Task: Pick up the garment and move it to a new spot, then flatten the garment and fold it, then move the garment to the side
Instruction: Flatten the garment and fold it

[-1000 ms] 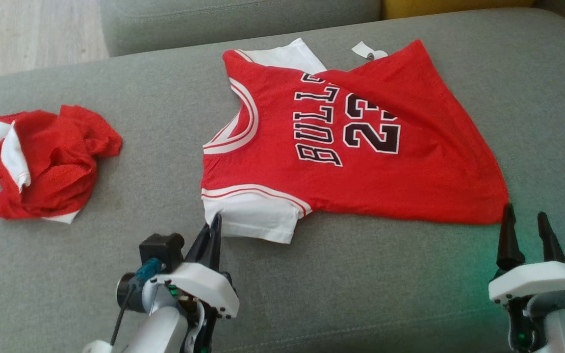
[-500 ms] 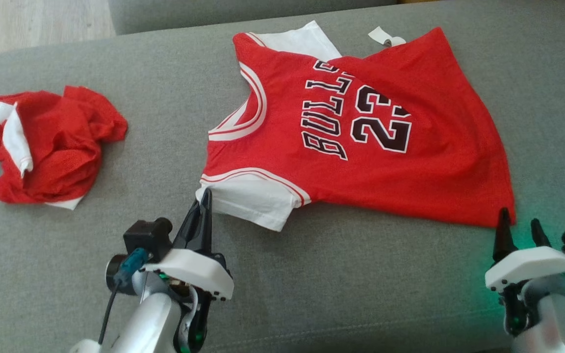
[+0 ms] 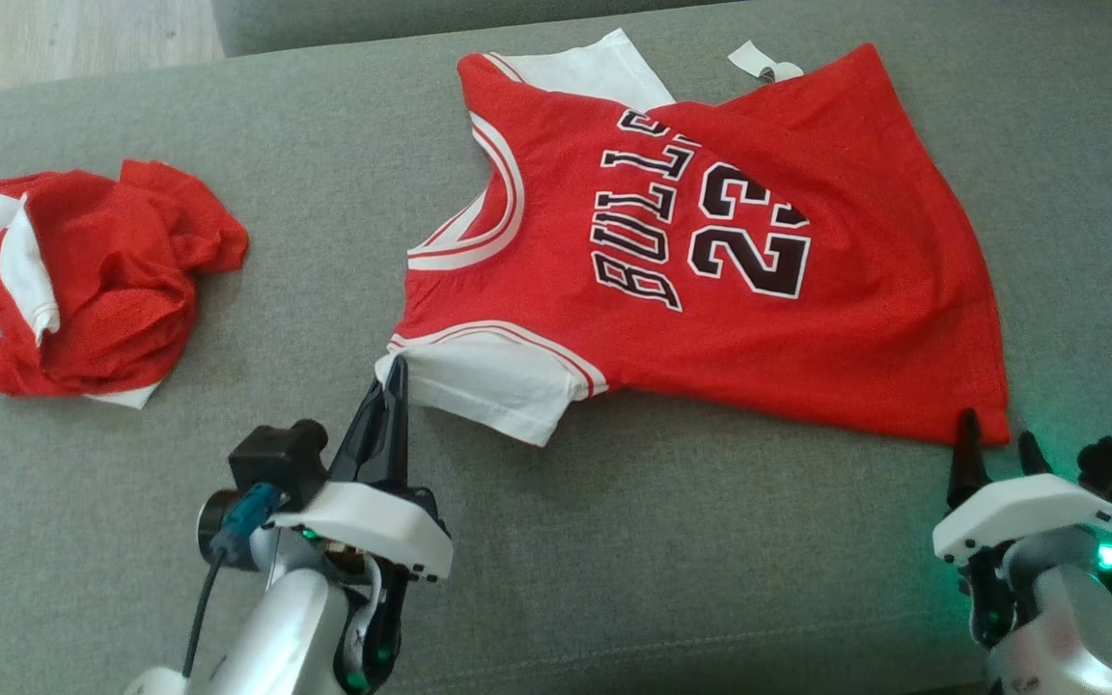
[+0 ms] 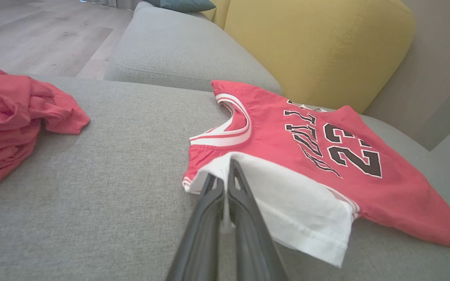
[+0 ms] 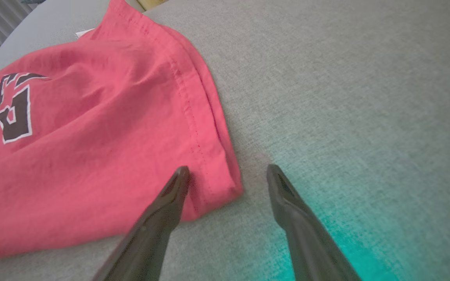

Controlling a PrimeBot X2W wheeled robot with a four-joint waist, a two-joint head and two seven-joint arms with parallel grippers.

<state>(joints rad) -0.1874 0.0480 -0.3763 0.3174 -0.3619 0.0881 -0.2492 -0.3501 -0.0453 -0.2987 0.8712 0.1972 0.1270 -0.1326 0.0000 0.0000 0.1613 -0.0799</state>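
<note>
i'm looking down on a grey sofa seat [image 3: 614,579], which takes up nearly the whole head view, with a strip of wooden floor [image 3: 64,39] at the far left corner. through the left wrist camera i can see a yellow back cushion [image 4: 318,43] standing behind the seat.

the red jersey [image 3: 807,328] lies spread across the middle and right of the seat, front up. its neck opening points to my left and its hem to my right, so the black "bulls" lettering and the 23 read sideways. it is mostly flat, with a diagonal crease running through the print at the far side.

a second, crumpled red and white garment [image 3: 102,280] sits in a heap at the left end of the seat, well apart from the jersey.

my left claw [image 3: 390,386] is pressed together on the edge of the near white sleeve [image 3: 488,381]; the wrist camera shows white cloth caught between the two fingers. my right claw [image 3: 997,430] stands spread at the jersey's near hem corner, one finger over the red cloth and the other over bare sofa. whether it touches the cloth i cannot tell. a green glow falls on the seat beside it.

a small white tag [image 3: 759,63] pokes out at the jersey's far edge.
</note>
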